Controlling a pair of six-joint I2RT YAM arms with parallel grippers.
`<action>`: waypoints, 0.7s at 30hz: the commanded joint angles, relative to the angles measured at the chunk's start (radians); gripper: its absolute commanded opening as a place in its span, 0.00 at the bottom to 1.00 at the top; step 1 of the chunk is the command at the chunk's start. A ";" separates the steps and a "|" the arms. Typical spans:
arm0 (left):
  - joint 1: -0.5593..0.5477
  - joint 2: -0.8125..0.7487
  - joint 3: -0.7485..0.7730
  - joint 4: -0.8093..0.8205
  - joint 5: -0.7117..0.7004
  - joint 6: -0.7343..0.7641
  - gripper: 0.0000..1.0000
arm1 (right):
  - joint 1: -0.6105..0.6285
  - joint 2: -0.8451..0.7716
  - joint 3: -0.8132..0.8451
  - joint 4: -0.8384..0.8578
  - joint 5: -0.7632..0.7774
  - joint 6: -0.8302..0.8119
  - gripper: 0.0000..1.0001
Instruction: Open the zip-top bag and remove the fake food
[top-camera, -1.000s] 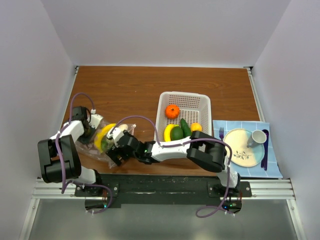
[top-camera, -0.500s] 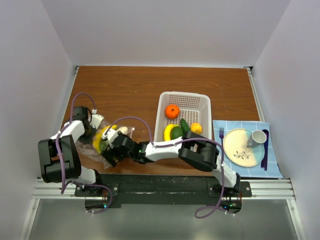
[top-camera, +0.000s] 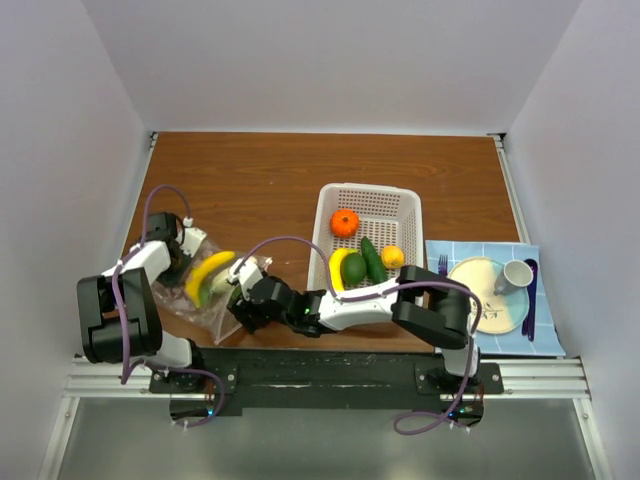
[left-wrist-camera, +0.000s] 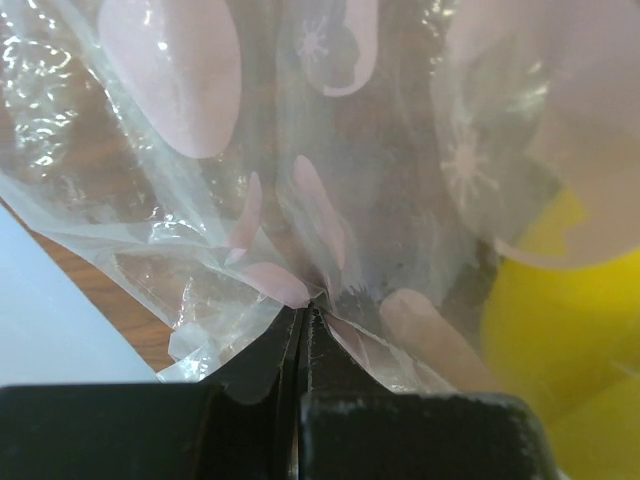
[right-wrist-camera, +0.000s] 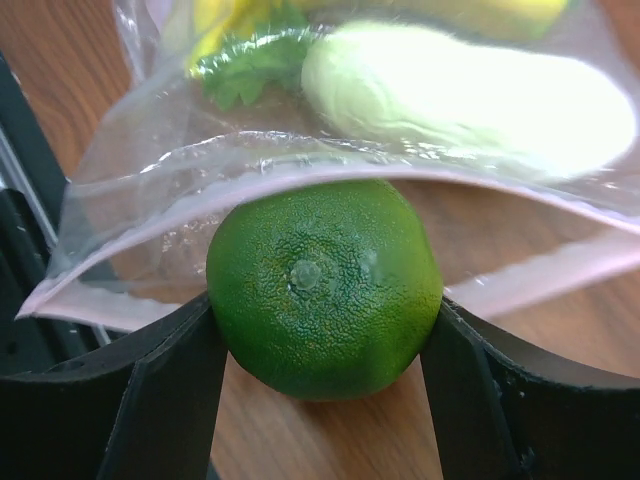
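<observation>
The zip-top bag (top-camera: 205, 300) lies crinkled at the table's near left. My left gripper (top-camera: 178, 258) is shut on a fold of its film (left-wrist-camera: 300, 290). Inside the bag I see fake food: a yellow banana (top-camera: 208, 274), a pale white piece (right-wrist-camera: 460, 95) and a green leafy bit (right-wrist-camera: 250, 70). My right gripper (top-camera: 242, 300) sits at the bag's open pink-edged mouth (right-wrist-camera: 300, 180). Its two black fingers (right-wrist-camera: 170, 380) press both sides of a green lime (right-wrist-camera: 325, 285), which is just outside the mouth and above the wood.
A white perforated basket (top-camera: 390, 212) right of the bag holds an orange (top-camera: 344, 222), a cucumber (top-camera: 372, 260) and other yellow and green pieces. At the far right a blue mat (top-camera: 445, 250) carries a floral plate (top-camera: 472, 300), a cup (top-camera: 515, 273) and cutlery.
The right gripper's jaws have closed in on the green lime and drawn back a little to the right. The banana has shifted inside the bag. The left gripper holds as before.
</observation>
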 joint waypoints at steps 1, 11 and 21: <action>0.003 0.035 -0.019 0.056 -0.020 0.007 0.00 | 0.009 -0.106 -0.011 -0.053 0.097 -0.007 0.58; 0.011 0.023 0.067 -0.098 0.104 -0.053 0.00 | -0.131 -0.443 -0.041 -0.384 0.335 0.031 0.24; 0.011 -0.094 0.372 -0.493 0.509 -0.064 0.00 | -0.377 -0.436 -0.045 -0.713 0.556 0.215 0.11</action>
